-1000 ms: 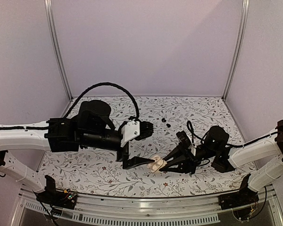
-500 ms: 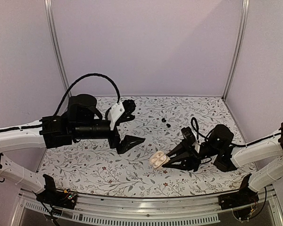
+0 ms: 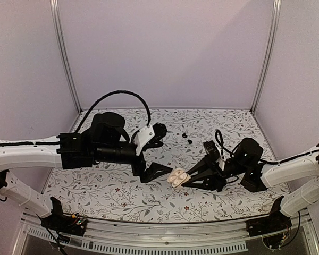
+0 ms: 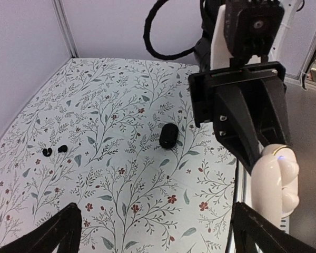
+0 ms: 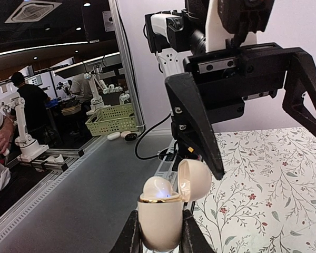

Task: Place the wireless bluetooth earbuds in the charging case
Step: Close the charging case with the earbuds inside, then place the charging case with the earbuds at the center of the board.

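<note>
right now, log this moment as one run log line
right gripper: shut on charging case, lid open | left gripper: open, near case | earbuds: both in case

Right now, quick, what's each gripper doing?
Left gripper: open, holding nothing.
Right gripper: shut on the cream charging case, lid flipped open.

The left tool, jaws spread wide, is swinging back toward the cream charging case after pulling away to the left a moment ago, and is now just beside it. The right tool, pinching the case, is holding it still.
</note>
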Controlling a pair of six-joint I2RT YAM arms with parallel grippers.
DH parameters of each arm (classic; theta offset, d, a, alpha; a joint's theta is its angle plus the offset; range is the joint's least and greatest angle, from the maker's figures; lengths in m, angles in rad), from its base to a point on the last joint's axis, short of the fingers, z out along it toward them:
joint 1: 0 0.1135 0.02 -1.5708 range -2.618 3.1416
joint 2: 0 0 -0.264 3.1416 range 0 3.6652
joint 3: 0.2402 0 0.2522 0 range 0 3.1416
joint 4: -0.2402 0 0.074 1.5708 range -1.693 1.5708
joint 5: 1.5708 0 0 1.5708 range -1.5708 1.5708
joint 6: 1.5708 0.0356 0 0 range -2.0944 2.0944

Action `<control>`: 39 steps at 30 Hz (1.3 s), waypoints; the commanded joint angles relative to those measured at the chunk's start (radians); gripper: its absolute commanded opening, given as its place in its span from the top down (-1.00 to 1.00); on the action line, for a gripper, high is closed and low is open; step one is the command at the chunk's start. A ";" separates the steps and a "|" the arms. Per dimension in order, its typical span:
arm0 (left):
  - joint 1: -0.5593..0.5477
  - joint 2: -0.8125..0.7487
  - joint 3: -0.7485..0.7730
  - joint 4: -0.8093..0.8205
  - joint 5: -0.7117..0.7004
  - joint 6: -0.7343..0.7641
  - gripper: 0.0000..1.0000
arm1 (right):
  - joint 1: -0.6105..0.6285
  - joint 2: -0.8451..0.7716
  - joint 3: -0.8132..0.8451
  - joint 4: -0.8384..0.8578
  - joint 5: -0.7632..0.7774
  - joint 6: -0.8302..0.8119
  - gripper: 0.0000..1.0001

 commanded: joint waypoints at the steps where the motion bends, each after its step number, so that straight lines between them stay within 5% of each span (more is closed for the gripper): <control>1: -0.076 -0.008 0.044 0.003 0.017 0.056 -0.99 | -0.005 0.004 0.024 -0.004 0.021 -0.002 1.00; 9: -0.142 -0.002 0.068 -0.044 -0.041 0.098 -0.99 | -0.006 0.010 0.030 -0.011 0.048 0.004 1.00; 15: -0.069 -0.105 -0.006 0.030 -0.165 0.028 -0.99 | -0.071 0.015 0.021 -0.042 0.092 0.047 1.00; 21: 0.050 -0.132 -0.054 0.052 -0.198 -0.087 -0.99 | -0.138 0.012 0.045 -0.204 0.171 0.060 1.00; 31: 0.086 -0.118 -0.115 0.094 -0.232 -0.140 -0.99 | -0.189 0.025 0.103 -0.541 0.239 -0.010 1.00; 39: 0.144 -0.121 -0.156 0.152 -0.242 -0.214 -0.99 | -0.165 0.223 0.228 -0.637 0.168 -0.023 1.00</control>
